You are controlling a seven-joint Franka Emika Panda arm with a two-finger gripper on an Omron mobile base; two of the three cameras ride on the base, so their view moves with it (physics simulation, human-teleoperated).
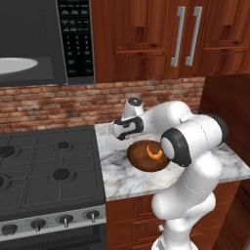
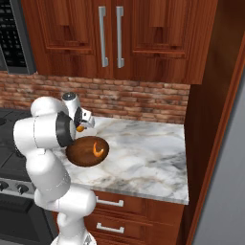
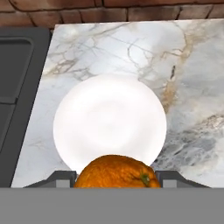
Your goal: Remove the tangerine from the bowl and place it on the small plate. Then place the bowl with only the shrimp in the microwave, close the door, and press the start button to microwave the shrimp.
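My gripper [image 3: 117, 177] is shut on the tangerine [image 3: 117, 171], a bright-orange fruit held between the fingers [image 3: 59, 178] just above the near rim of the small plate [image 3: 109, 120]. The white plate lies on the marble counter beside the stove. From the right, a bit of the tangerine [image 2: 80, 128] shows under the hand. The dark-brown bowl [image 1: 149, 156] sits on the counter to the right of the gripper [image 1: 117, 132], with the curved shrimp [image 1: 155, 153] inside. The microwave [image 1: 29, 44] hangs at upper left, its cavity open and its white turntable [image 1: 14, 65] showing. Its door is out of view.
A gas stove [image 1: 49, 166] borders the counter on the left. The microwave keypad [image 1: 75, 34] is at the cavity's right. A brick wall [image 1: 73, 102] and wooden cabinets [image 2: 110, 38] stand behind. A tall wooden panel [image 2: 215, 119] closes the counter's right end.
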